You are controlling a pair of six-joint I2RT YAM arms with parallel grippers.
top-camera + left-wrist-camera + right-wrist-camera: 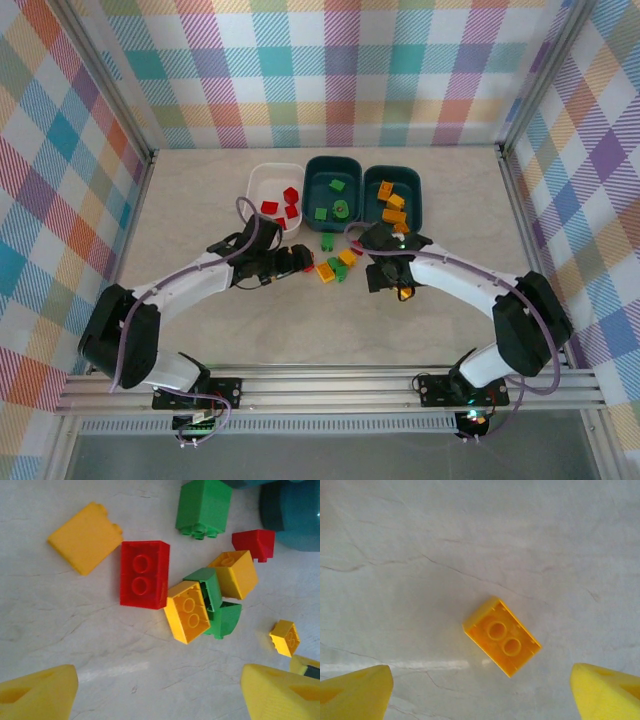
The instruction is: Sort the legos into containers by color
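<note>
Left gripper [160,692]: fingers apart, empty, above loose legos [189,611] on table [75,630]. Right gripper [480,690]: fingers apart, empty, over one yellow brick [502,636]. Beyond: white tub [265,180] holding red bricks [291,196]; middle teal tub [318,170], green; right teal tub [410,185], yellow-orange.

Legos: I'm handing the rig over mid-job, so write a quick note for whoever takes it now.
Left gripper: open, empty, above the loose pile of red, green and yellow bricks in front of the tubs.
Right gripper: open, empty, above a lone yellow brick.
Done: some reds in the white tub, greens in the middle teal tub, yellows in the right teal tub.
Left: the pile and that brick.
</note>
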